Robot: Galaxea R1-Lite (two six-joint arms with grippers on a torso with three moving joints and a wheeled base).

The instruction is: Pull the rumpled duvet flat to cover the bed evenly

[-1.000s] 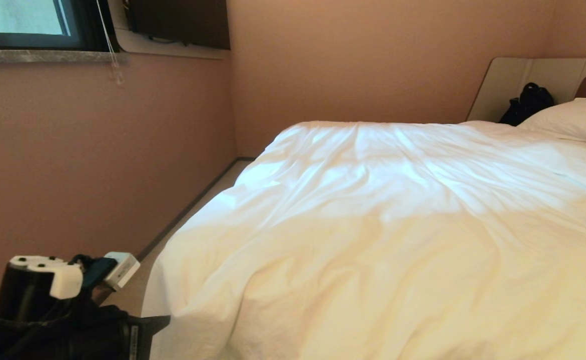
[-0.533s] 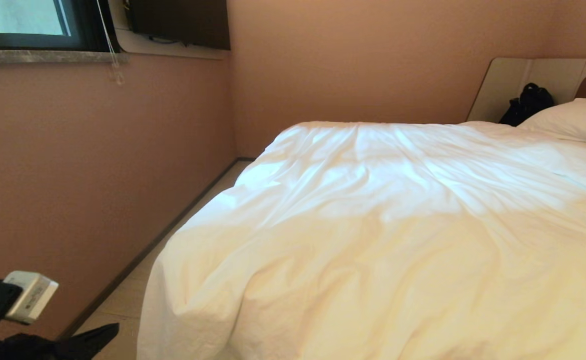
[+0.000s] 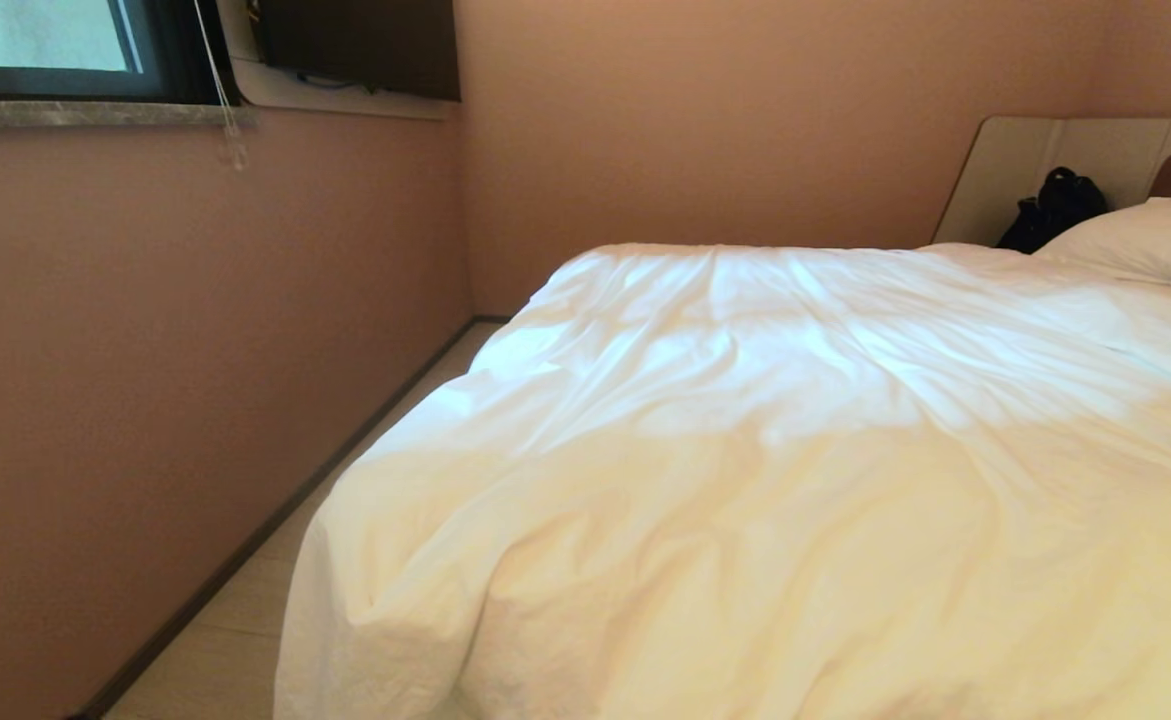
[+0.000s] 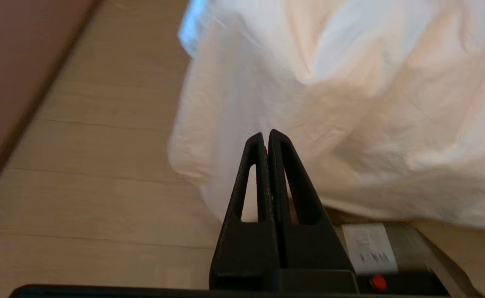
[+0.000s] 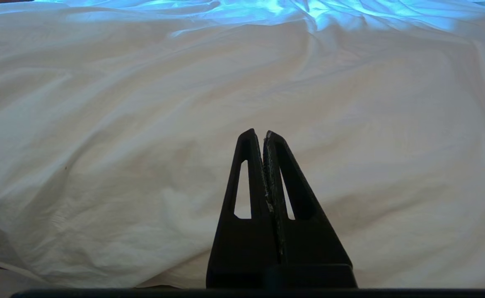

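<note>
My left gripper (image 4: 266, 134) and right gripper (image 5: 259, 134) were both closed, empty; the duvet (image 4: 350, 103) hung just ahead, so closed jaws might snag it.

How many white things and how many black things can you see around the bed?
White: 2, the duvet and a pillow.
Black: 4, a bag by the headboard, the wall-mounted TV, the left end effector and the right end effector.
Total: 6
</note>
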